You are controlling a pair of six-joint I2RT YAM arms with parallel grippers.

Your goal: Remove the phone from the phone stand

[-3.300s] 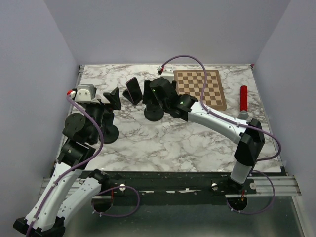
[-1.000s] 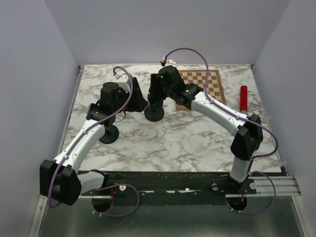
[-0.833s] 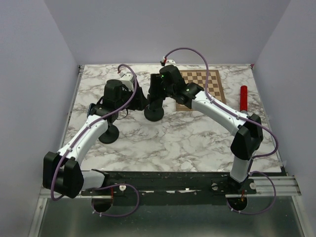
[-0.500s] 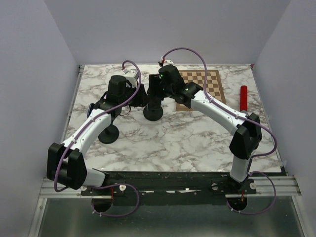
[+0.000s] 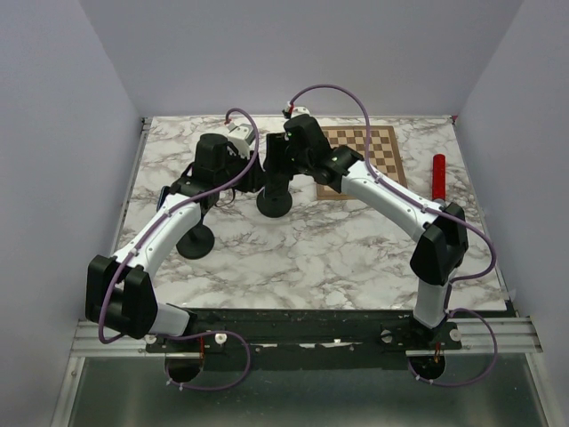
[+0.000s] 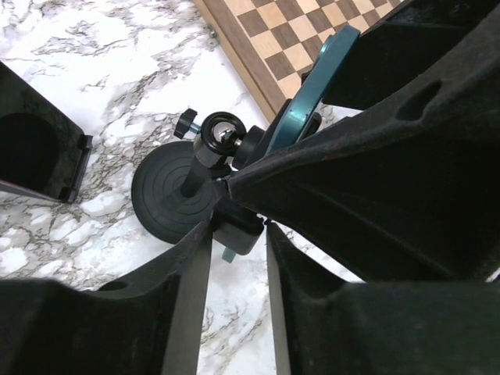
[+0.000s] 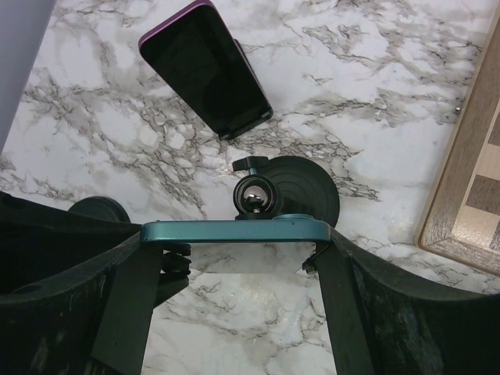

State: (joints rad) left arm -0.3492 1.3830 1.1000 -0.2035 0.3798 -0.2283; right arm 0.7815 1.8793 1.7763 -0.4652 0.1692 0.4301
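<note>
The phone (image 7: 234, 230), teal along its edge, sits on its stand (image 6: 168, 195) toward 12 o'clock on the bench (image 5: 293, 258), with the chessboard (image 5: 369, 151) at its 2 o'clock. The right fingers (image 7: 340, 312) are clamped across its two long sides, and the stand's ball joint and round foot show just beyond it.

What is new is the left arm (image 5: 169, 231). A few seconds ago it was folded back at the bench's 9 o'clock side, and it has swung in to the stand. The left fingers (image 6: 187, 305) have drawn in from wide to narrow around the stand's bracket. I cannot tell whether they pinch it yet, since the right arm fills much of that view.

I judge the stand is being steadied so the phone can be pulled free, which is not yet done. A second phone (image 7: 205, 66) leans at 11 o'clock.
</note>
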